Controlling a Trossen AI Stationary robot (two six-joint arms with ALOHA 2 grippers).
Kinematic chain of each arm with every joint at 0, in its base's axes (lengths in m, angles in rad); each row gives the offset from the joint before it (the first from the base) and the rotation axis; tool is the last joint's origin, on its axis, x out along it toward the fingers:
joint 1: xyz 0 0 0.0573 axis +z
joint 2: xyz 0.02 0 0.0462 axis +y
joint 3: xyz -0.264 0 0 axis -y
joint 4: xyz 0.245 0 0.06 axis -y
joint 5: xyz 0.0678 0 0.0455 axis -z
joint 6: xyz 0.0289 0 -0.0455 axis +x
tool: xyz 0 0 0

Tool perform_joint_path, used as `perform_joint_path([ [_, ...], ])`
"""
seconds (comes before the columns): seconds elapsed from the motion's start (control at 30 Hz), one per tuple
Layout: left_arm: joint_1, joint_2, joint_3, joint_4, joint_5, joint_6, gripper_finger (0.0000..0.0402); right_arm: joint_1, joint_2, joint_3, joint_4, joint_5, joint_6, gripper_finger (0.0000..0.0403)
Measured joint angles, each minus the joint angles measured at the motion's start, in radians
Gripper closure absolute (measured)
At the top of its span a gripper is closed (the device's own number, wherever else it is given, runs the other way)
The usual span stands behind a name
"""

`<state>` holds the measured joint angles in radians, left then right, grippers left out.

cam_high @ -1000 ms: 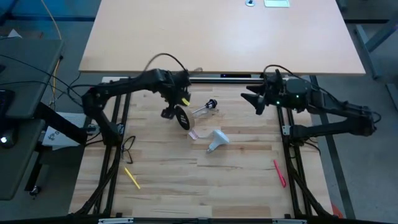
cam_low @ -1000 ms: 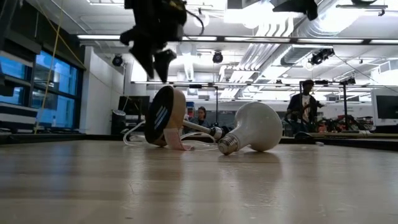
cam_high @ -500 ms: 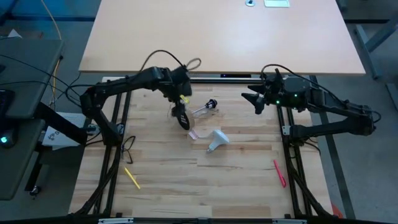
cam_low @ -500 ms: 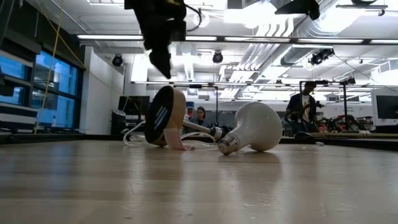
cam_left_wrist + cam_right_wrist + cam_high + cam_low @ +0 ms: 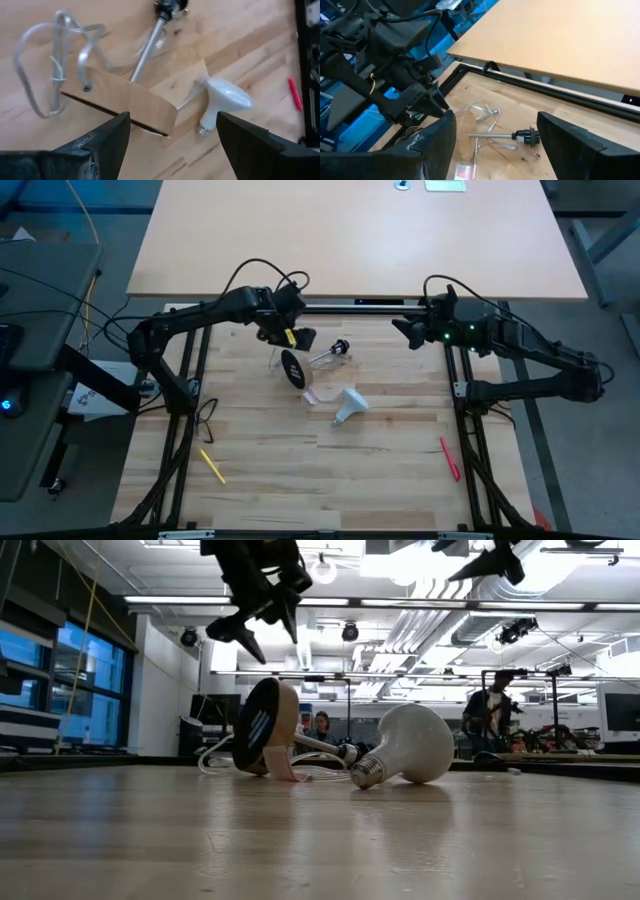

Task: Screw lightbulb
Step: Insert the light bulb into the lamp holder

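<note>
The white lightbulb [image 5: 349, 406] lies on its side on the wooden table, its greyish screw base toward the near edge; it also shows in the low view [image 5: 408, 745] and the left wrist view [image 5: 226, 99]. Left of it a round wooden disc [image 5: 292, 368] stands on its edge, with a thin stem ending in a black socket [image 5: 340, 347] lying on the table. My left gripper [image 5: 288, 337] hovers open above the disc's far side, touching nothing. My right gripper [image 5: 404, 332] waits open near the far right, above the table.
A clear cable [image 5: 55, 60] loops on the table beside the disc. A yellow pen [image 5: 212, 465] lies near left, a red pen [image 5: 449, 458] near right. Black frame rails [image 5: 462, 395] run along both sides. A person [image 5: 490, 710] stands in the room behind.
My left gripper has swung from the disc's left side across its top, then drawn back toward the table's far edge, turning at the wrist. My right gripper has shifted slightly toward the far edge. The disc and the bulb have stayed where they were.
</note>
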<state>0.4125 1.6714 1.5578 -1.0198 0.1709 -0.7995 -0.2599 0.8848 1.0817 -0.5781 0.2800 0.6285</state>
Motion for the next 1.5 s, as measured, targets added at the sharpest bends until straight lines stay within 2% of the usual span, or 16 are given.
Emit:
perform_joint_path([
  [0.1, -0.003, 0.0, 0.0, -0.007, -0.074, 0.027, 0.0117, -0.012, 0.0, 0.0, -0.003, -0.018, -0.005, 0.0135],
  [0.17, -0.002, 0.0, 0.0, 0.016, -0.116, 0.161, 0.0117, -0.017, 0.0, 0.0, -0.002, -0.029, -0.024, 0.0135],
  [0.27, 0.0, 0.0, 0.0, 0.065, -0.125, 0.559, 0.0117, -0.027, 0.0, 0.0, -0.002, -0.043, -0.06, 0.0135],
  [0.4, -0.02, 0.0, 0.0, 0.018, -0.106, 1.217, 0.0117, -0.044, 0.0, 0.0, -0.002, -0.094, -0.087, 0.0135],
  [0.47, -0.035, 0.0, 0.0, 0.006, -0.119, 1.433, 0.0117, -0.048, 0.0, 0.0, -0.002, -0.124, -0.087, 0.0135],
  [0.57, -0.057, 0.0, 0.0, 0.006, -0.16, 1.62, 0.0117, -0.049, 0.0, 0.0, -0.002, -0.151, -0.09, 0.0135],
  [0.77, -0.086, 0.017, 0.0, -0.046, -0.173, 1.75, 0.0117, -0.049, 0.0, 0.0, -0.002, -0.154, -0.098, 0.0135],
  [0.97, -0.086, 0.072, -0.002, -0.018, -0.237, 1.771, 0.0117, -0.049, 0.0, 0.0, -0.001, -0.155, -0.081, 0.0135],
  [1.5, -0.072, 0.222, -0.001, -0.058, -0.218, 1.775, 0.0118, -0.049, 0.001, 0.0, 0.0, -0.168, -0.056, 0.0135],
])
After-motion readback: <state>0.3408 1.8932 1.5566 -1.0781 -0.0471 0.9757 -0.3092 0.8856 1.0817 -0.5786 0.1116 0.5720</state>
